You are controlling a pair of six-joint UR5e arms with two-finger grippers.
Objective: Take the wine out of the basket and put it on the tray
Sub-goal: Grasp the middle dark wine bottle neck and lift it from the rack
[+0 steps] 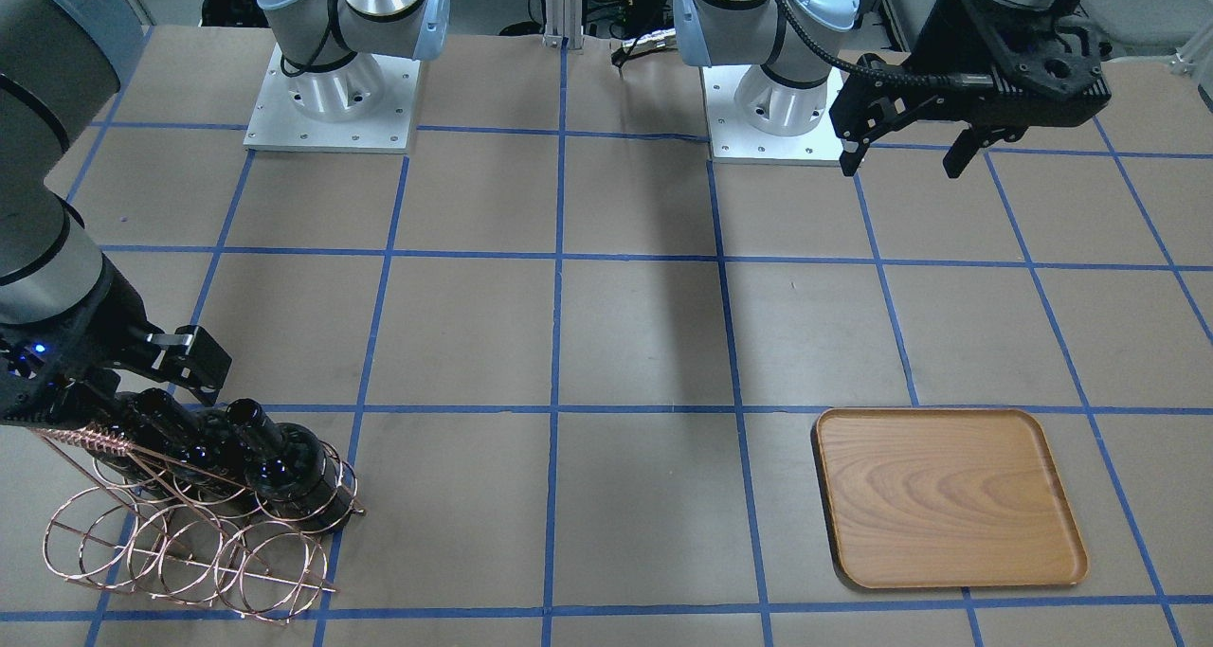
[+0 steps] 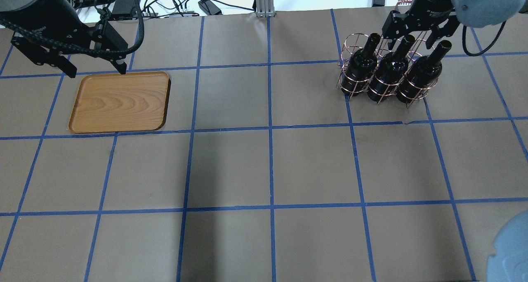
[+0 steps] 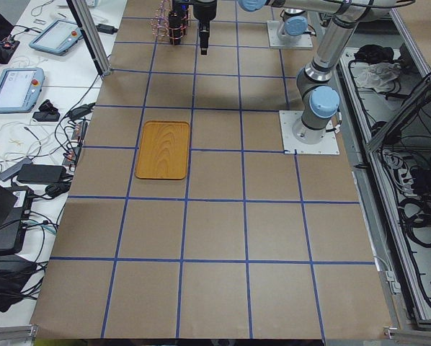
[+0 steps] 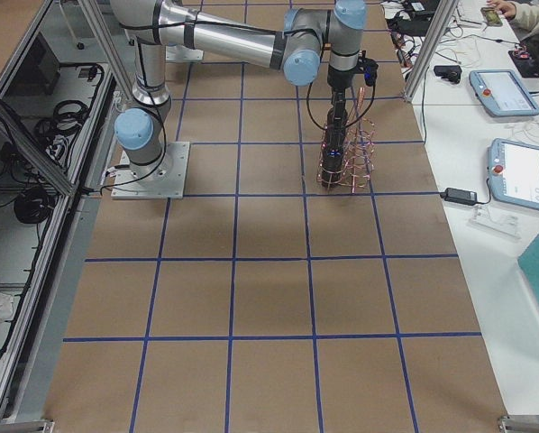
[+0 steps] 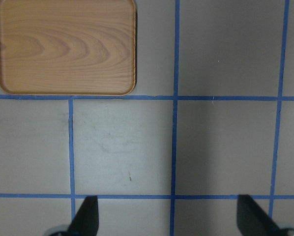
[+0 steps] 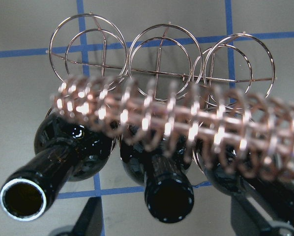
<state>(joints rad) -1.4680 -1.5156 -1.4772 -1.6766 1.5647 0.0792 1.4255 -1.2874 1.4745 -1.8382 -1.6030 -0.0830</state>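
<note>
Three near-black wine bottles lie tilted in the copper wire basket (image 2: 350, 42) at the table's far right: left (image 2: 363, 63), middle (image 2: 387, 73) and right (image 2: 418, 77). My right gripper (image 2: 413, 33) is open over the bottle necks, level with them, one finger on each side of the middle bottle's neck (image 6: 169, 196). It holds nothing. The basket's twisted handle (image 6: 161, 118) crosses the right wrist view. The wooden tray (image 2: 119, 102) lies empty at the far left. My left gripper (image 2: 95, 67) hangs open and empty above the table on my side of the tray.
The table is brown paper with a blue tape grid. Both arm bases (image 1: 332, 98) stand at the robot's side of the table. Cables and boxes (image 2: 181, 3) lie beyond the far edge. The basket has several empty loops (image 1: 190, 552) on the far side of the bottles.
</note>
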